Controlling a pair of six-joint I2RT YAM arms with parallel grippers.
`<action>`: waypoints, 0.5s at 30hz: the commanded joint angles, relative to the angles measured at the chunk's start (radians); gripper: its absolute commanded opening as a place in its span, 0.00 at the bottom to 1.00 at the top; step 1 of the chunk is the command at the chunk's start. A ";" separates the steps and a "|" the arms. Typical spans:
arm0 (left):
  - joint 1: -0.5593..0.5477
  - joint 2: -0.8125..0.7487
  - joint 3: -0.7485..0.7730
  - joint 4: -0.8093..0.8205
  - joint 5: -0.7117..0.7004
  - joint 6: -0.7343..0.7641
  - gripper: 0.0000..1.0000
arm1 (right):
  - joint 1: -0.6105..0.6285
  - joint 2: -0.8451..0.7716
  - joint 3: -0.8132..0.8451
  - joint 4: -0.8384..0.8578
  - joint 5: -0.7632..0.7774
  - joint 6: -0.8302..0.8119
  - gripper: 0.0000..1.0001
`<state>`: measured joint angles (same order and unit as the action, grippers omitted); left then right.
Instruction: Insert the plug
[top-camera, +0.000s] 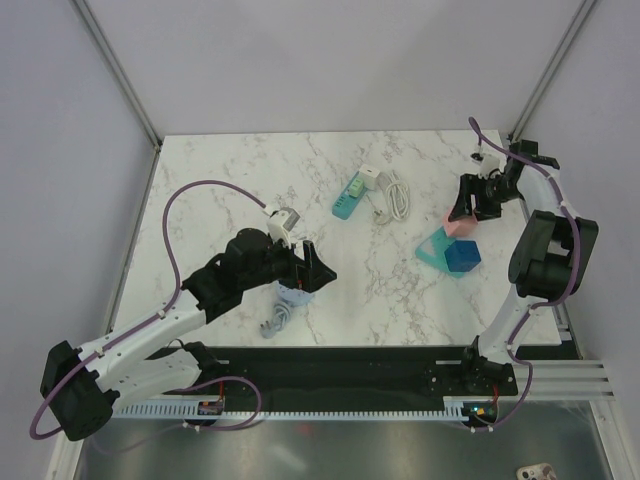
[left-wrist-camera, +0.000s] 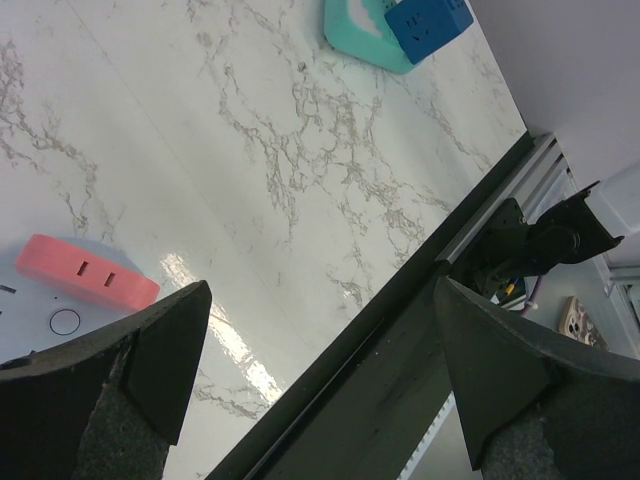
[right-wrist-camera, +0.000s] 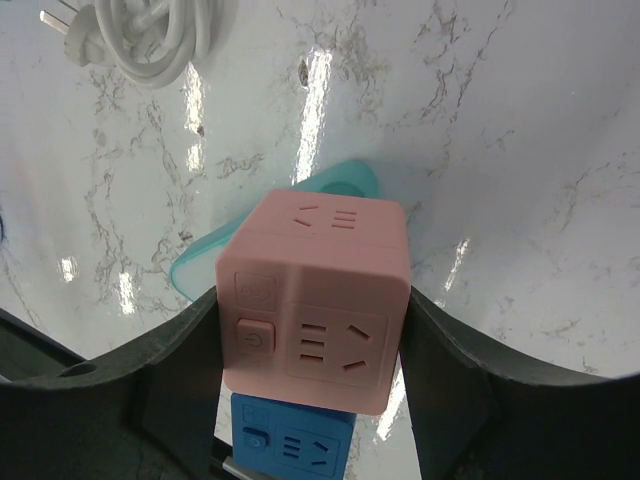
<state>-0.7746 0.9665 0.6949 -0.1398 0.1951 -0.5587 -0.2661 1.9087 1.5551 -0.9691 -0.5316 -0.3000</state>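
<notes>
Right claw (right-wrist-camera: 312, 345) clamped on pink socket cube (right-wrist-camera: 320, 250), just behind blue cube (right-wrist-camera: 290, 440). Left claw (left-wrist-camera: 320, 290) spread wide over counter (left-wrist-camera: 300, 150). White plug (right-wrist-camera: 68, 32) with coiled cable (right-wrist-camera: 150, 35) lies on counter, well apart from pink socket cube

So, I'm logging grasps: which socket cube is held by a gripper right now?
The pink cube, clamped in the right gripper. The blue cube sits free on the teal tray.

Black-and-white arms (top-camera: 140, 345), purple cables (top-camera: 215, 182)
</notes>
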 joint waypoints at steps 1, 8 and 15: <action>-0.002 -0.003 0.046 -0.003 -0.025 0.043 1.00 | -0.002 -0.022 0.026 0.047 -0.056 0.027 0.00; -0.002 -0.006 0.043 -0.001 -0.033 0.043 1.00 | -0.002 -0.007 0.000 0.056 -0.013 0.045 0.00; -0.002 -0.003 0.043 0.002 -0.031 0.039 1.00 | -0.004 -0.017 -0.029 0.053 -0.001 0.061 0.00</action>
<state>-0.7746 0.9665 0.7002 -0.1490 0.1837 -0.5583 -0.2657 1.9087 1.5394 -0.9302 -0.5224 -0.2535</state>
